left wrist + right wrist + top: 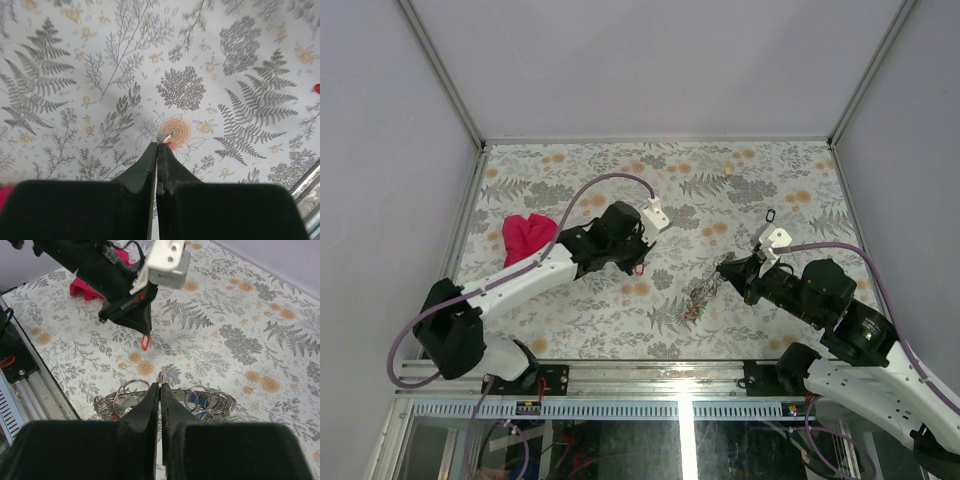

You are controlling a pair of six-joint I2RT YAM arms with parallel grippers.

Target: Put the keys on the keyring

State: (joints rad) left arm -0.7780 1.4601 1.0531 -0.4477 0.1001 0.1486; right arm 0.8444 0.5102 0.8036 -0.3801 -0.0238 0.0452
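My right gripper (724, 264) (160, 386) is shut on the thin edge of the keyring (702, 293) (186, 390). The ring hangs from it well above the table, fringed with silver keys (107, 405) and small rings. My left gripper (636, 262) (158, 145) is shut on a small silver key with a red tag (167, 136). The red tag (145, 342) dangles under its fingertips, a short way left of the keyring. The two grippers face each other with a gap between them.
A magenta cloth (525, 237) lies at the left beside the left arm. A loose key with a black tag (769, 215) lies behind the right gripper, and a cream one (729, 170) farther back. The floral tablecloth (620, 320) ends at a metal rail in front.
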